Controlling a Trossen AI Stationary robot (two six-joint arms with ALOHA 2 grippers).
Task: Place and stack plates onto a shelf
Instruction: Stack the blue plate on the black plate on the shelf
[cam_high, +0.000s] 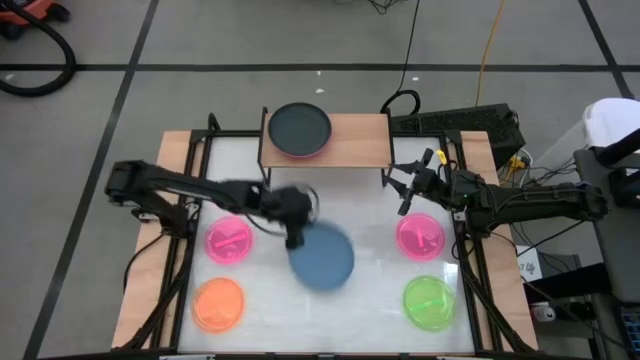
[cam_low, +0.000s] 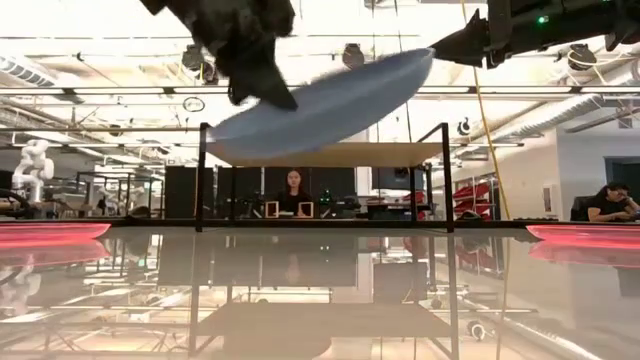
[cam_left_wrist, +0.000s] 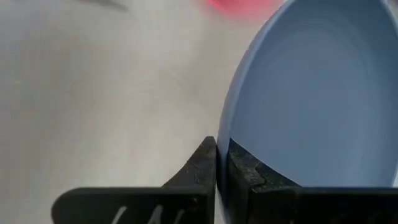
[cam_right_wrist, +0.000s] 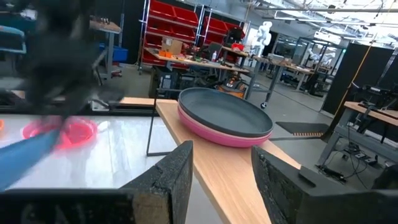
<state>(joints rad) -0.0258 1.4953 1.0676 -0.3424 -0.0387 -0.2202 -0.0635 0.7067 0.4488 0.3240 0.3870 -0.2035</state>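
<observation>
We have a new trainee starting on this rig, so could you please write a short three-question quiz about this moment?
1. True or false: the shelf is bare.
2. Which gripper holds the blue plate? A) left B) right C) neither
3. Name the colours of the small plates lying on the table.

Key:
1. False: a dark grey plate sits on a pink plate at the shelf's left end.
2. A: the left gripper has its fingers shut on the blue plate's rim, lifted and tilted; the right gripper waits open near the shelf.
3. Two hot pink, one orange, one green.
</observation>
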